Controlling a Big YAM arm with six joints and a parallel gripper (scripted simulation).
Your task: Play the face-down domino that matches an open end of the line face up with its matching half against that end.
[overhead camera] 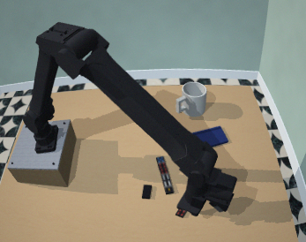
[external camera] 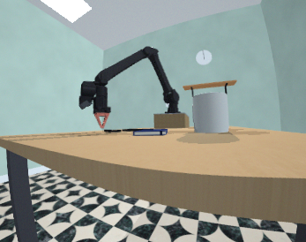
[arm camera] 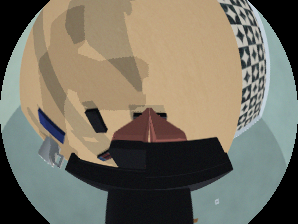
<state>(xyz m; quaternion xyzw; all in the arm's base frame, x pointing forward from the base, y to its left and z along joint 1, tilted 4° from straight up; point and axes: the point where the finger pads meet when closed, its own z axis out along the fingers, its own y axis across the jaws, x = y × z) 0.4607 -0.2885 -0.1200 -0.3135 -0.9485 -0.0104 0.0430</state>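
Observation:
The line of dominoes (overhead camera: 165,175) lies face up near mid-table, with a blue half at its far end and a yellow-marked half at its near end; part of it shows in the wrist view (arm camera: 104,156). A plain black face-down domino (overhead camera: 146,192) lies left of it. Another black domino (arm camera: 96,120) lies left of my fingers in the wrist view. A third dark domino (arm camera: 160,115) shows on both sides of my fingertips, its middle hidden. My gripper (overhead camera: 180,214) (external camera: 102,127) (arm camera: 149,111) is shut and points down, low over the table. Whether it touches that domino I cannot tell.
A blue book (overhead camera: 217,136) (external camera: 150,132) (arm camera: 51,125) lies behind the wrist. A white mug (overhead camera: 194,99) (arm camera: 48,151) stands farther back. The arm's base block (overhead camera: 69,163) (external camera: 171,120) is at the left. My arm hides part of the table in the top view.

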